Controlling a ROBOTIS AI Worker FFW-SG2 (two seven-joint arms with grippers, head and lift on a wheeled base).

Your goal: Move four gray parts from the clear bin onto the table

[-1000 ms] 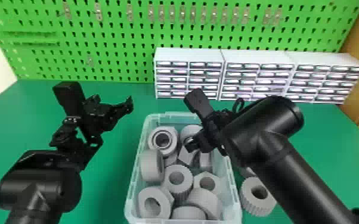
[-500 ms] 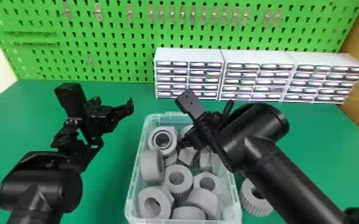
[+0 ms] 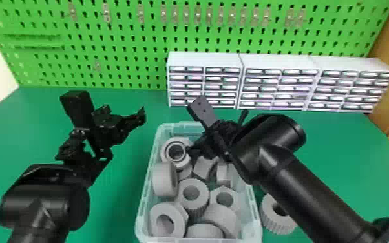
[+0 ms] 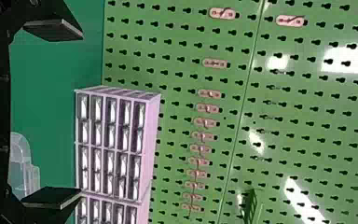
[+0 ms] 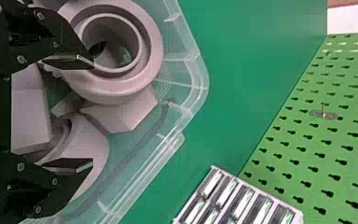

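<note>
At least 1 gray part [image 3: 275,223] lies on table [image 3: 116,206] at bin's [image 3: 143,206] 4 o'clock, likely 3 left at most; right gripper [image 5: 92,113] and left gripper [image 4: 81,113] both spread, empty.

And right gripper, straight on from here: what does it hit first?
Probably the ringed gray part in the bin: one finger of the right gripper overlaps it in the wrist view. Depth is unclear; the angular part beside it could come first.

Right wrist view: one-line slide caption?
Right gripper, jaws open, over gray parts in the clear bin, with drawer unit and green pegboard beyond.
</note>
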